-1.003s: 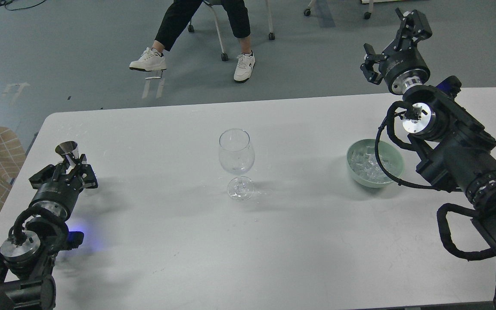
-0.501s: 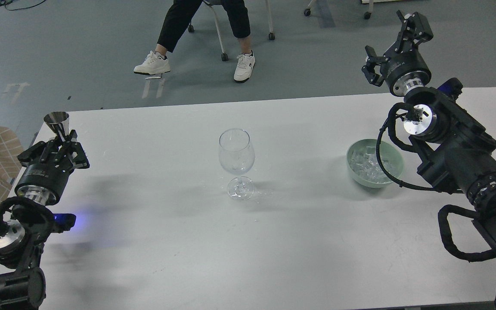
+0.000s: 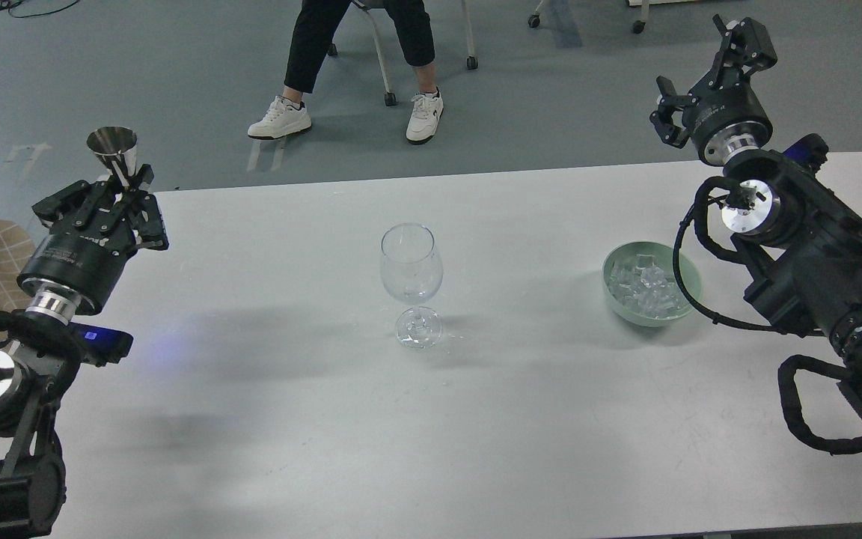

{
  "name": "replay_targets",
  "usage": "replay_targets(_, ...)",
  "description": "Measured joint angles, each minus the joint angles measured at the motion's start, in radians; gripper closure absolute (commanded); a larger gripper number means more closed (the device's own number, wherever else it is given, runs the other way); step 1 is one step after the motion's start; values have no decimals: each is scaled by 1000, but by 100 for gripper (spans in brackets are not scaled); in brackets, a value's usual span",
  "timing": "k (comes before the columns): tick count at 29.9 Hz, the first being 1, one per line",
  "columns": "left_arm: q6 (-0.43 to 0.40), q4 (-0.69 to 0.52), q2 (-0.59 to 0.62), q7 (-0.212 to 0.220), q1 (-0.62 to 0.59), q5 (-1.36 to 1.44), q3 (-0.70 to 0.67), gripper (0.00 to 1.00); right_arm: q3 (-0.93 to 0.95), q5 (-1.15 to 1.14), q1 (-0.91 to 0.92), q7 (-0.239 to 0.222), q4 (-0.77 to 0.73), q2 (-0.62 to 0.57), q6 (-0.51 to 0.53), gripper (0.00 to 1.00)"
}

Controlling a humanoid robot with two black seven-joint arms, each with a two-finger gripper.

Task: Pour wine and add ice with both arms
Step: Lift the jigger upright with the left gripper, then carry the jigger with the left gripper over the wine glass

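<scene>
At far left, the left gripper [image 3: 118,187] is closed around a small metal measuring cup [image 3: 112,152], held upright above the table's [image 3: 326,419] corner. A clear wine glass [image 3: 411,283] stands mid-table. Right of it, a green bowl [image 3: 685,278] holds ice [image 3: 644,288]. The right gripper [image 3: 708,64] hangs raised, fingers spread, empty.

Left tool [image 3: 118,196] raised metal jigger [image 3: 113,152] higher; right tool [image 3: 711,78] shifted right.

Table [image 3: 266,419] open around wine glass [image 3: 411,283]; bowl [image 3: 684,299] well right.
</scene>
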Motion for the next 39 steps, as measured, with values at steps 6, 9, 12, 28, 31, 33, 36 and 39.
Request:
replay_targets(6,86,-146,-20,2,20,8,24,91,1,1,-17,5,3,-9,0,0)
replay_targets(9,111,-178,-20,5,19,21,70,90,2,1,-18,5,4,-18,0,0)
replay_targets(12,131,-204,-20,11,9,74,117,90,3,2,-19,5,10,-30,0,0)
replay_targets(28,159,-244,-28,40,-83,167,287,90,5,2,-83,6,96,-68,1,0)
replay_targets(31,159,-255,-31,45,-87,177,327,90,5,2,-85,6,96,-74,0,0)
replay_targets(33,159,-265,-32,46,-92,198,351,90,4,2,-86,6,96,-77,0,0)
replay_targets(36,159,-269,-44,51,-95,241,366,90,4,2,-90,5,96,-79,0,0)
replay_targets(39,159,-270,-56,61,-97,270,375,90,4,2,-92,5,96,-79,0,0)
